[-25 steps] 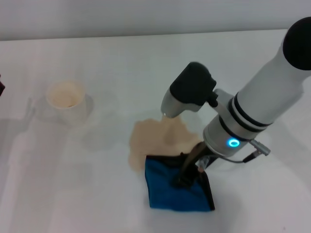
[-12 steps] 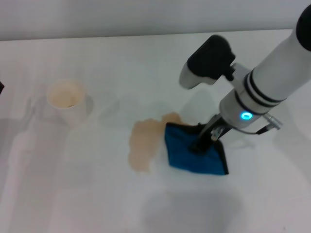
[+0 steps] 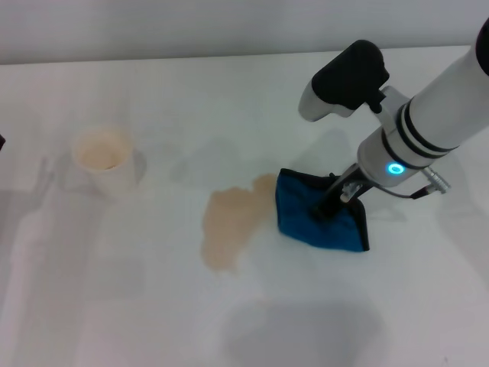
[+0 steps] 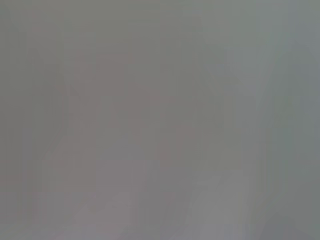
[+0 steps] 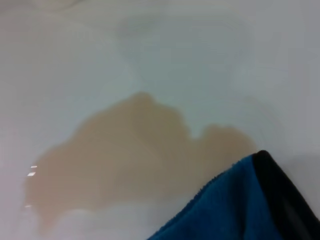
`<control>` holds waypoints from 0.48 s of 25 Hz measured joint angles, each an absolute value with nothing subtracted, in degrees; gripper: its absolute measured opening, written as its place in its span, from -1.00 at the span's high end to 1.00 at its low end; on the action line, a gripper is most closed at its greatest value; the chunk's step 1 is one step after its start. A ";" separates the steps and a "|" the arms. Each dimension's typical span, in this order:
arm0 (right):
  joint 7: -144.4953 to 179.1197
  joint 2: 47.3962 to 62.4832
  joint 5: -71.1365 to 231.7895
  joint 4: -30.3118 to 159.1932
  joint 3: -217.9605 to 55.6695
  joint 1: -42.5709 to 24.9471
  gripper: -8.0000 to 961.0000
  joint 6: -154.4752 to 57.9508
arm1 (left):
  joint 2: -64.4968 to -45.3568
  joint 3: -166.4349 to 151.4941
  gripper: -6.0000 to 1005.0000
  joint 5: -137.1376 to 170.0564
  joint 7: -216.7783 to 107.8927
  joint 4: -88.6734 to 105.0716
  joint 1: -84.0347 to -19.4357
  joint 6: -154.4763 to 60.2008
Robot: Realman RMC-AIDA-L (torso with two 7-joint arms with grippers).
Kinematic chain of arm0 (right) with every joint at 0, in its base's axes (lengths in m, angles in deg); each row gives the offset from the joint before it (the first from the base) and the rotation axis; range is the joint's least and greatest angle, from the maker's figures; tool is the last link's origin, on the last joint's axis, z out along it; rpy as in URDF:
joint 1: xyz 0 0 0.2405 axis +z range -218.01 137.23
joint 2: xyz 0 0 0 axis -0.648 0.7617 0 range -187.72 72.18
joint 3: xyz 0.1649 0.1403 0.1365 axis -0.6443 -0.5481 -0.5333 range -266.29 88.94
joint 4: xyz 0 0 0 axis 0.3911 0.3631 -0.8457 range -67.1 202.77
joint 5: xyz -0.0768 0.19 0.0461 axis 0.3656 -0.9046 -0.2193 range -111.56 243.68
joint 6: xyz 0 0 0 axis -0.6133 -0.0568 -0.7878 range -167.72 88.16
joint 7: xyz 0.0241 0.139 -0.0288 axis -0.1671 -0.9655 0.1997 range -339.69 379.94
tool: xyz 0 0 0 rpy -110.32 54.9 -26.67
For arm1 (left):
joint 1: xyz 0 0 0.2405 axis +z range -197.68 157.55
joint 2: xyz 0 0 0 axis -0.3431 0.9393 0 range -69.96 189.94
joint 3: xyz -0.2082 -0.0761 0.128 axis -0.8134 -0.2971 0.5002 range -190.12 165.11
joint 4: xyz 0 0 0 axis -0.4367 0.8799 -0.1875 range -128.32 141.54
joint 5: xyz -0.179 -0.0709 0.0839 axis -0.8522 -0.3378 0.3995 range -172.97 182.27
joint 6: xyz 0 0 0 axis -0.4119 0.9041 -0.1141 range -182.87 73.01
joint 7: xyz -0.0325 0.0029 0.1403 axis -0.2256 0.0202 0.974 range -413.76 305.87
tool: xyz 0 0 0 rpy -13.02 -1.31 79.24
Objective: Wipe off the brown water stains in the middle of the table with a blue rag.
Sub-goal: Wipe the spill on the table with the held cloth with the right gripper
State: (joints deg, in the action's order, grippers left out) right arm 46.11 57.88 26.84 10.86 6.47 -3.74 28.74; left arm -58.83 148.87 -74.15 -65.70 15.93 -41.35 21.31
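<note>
The right claw (image 3: pixel 330 205) presses down, clamped on the crumpled bright-blue cloth rag (image 3: pixel 321 211), at the right edge of the light-tan liquid puddle (image 3: pixel 231 222) mid-way across the white glossy table (image 3: pixel 153 306). A white paper cup (image 3: pixel 105 158) stands well to the left. The left claw is out of sight.

A: Bright, even light from above in the head view; the white counter (image 3: pixel 153 306) nearly washes out, with soft grey shadows near its front edge and beside the paper cup (image 3: pixel 105 160).

B: The left wrist view?

A: A flat grey blur, nothing resolves. In the right wrist view the brown water stains (image 5: pixel 130 155) look soft-edged, with small glints of glare, and the blue rag (image 5: pixel 240 205) is out of focus.
</note>
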 joint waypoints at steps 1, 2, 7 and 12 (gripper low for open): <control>46.96 57.97 24.53 10.93 7.67 -3.73 0.88 29.22 | -58.84 148.86 -0.77 -74.05 -65.71 15.93 -41.32 21.34; 46.96 57.97 24.53 10.93 7.67 -3.73 0.88 29.22 | -58.84 148.87 -0.77 -74.04 -65.72 15.93 -41.32 21.34; 50.46 58.08 14.63 10.72 13.92 -3.96 0.89 30.75 | -58.91 149.00 -0.76 -74.01 -65.73 15.93 -41.47 21.60; 51.15 58.25 7.01 10.44 22.41 -3.92 0.90 30.15 | -58.99 149.15 -0.76 -74.01 -65.73 16.05 -41.70 21.81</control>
State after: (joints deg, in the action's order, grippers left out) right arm 51.15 58.25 7.01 10.44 22.41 -3.92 30.15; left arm -58.99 149.15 -74.01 -65.73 16.05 -41.70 21.81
